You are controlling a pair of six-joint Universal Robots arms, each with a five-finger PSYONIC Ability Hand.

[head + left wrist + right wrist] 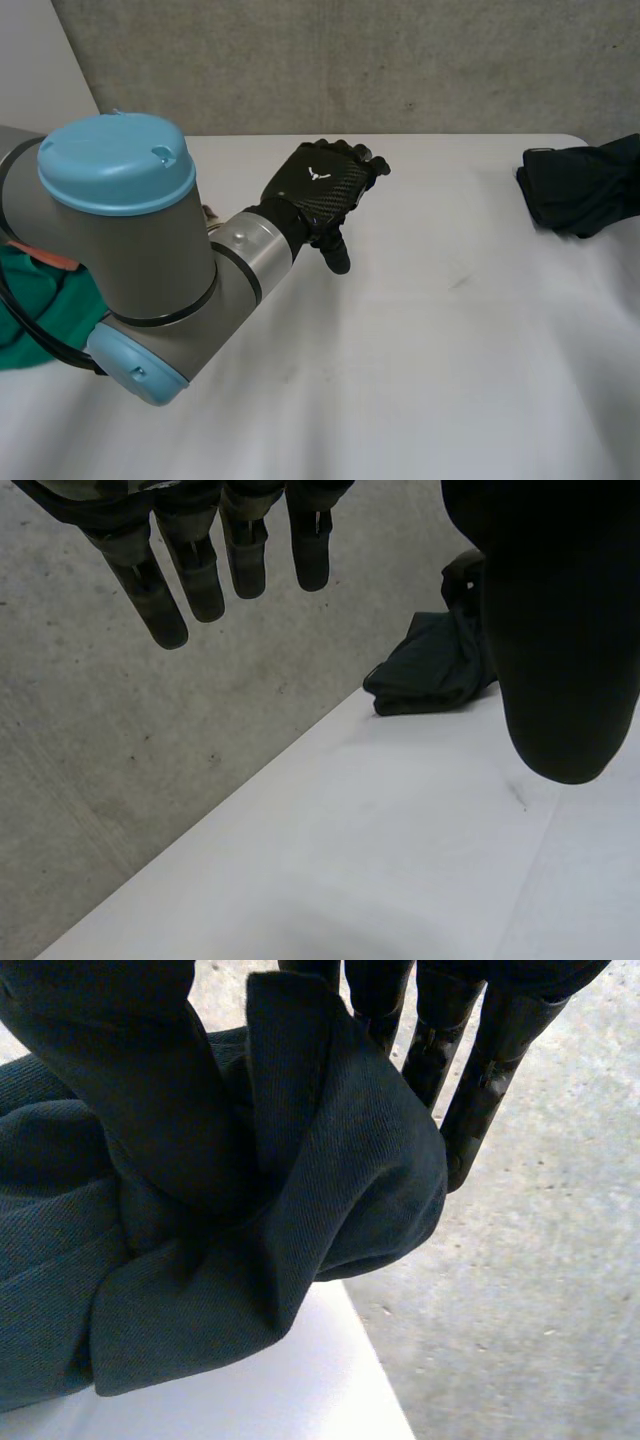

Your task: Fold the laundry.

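A white table (450, 350) before a concrete wall (350, 60).

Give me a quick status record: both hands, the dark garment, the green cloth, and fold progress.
left hand: open, fingers straight, holding nothing, over the middle of the table
right hand: pinching a fold of the dark garment between thumb and fingers
dark garment: folded up at the table's right edge
green cloth: crumpled at the table's left side, partly hidden by the left arm
fold progress: dark garment folded, green cloth not yet

Overhead and wrist views (right closest) share dark cloth (585, 185).
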